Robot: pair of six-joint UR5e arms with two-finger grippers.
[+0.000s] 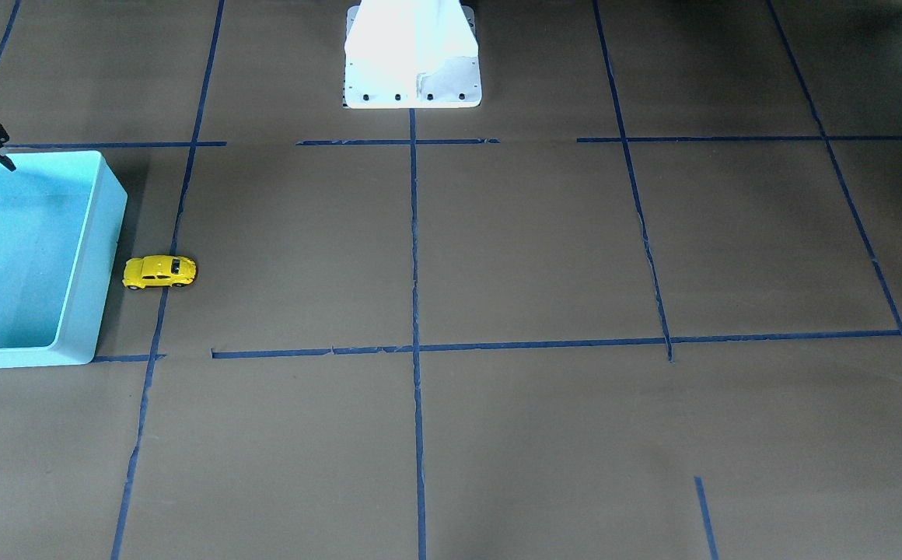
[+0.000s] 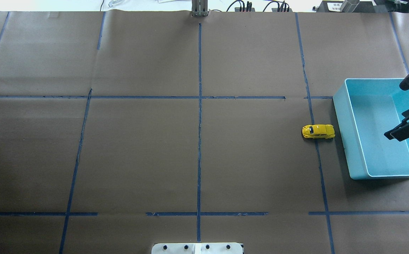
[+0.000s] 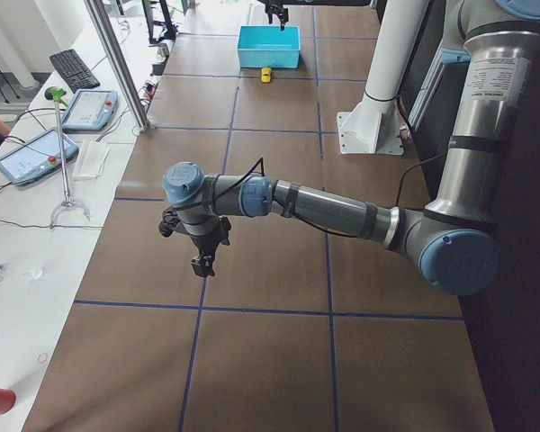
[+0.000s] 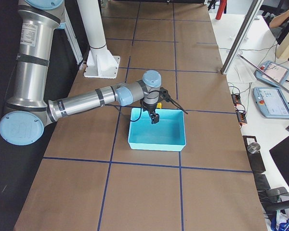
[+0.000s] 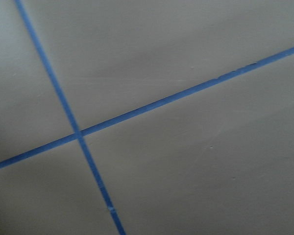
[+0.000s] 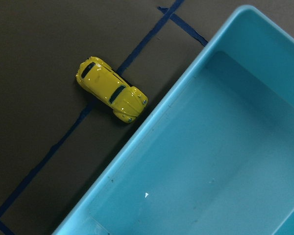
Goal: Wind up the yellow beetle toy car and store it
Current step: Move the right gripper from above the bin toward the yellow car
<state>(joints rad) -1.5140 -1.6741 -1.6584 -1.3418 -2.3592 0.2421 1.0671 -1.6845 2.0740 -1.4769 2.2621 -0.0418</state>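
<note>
Left claw (image 3: 201,261) hangs over bare paper; whether it is spread or clenched I cannot tell. The yellow beetle toy car (image 2: 318,131) sits on a tape line just beside the blue bin (image 2: 342,123), with open table on its other sides. Right claw (image 2: 398,111) hangs spread over the bin.

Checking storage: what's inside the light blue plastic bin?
The light blue bin shows bare floor; small yellow beetle toy car sits outside beside it. Black right gripper above hides a patch.

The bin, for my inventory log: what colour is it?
Light blue; the bin shows best in the right wrist-mounted view.
</note>
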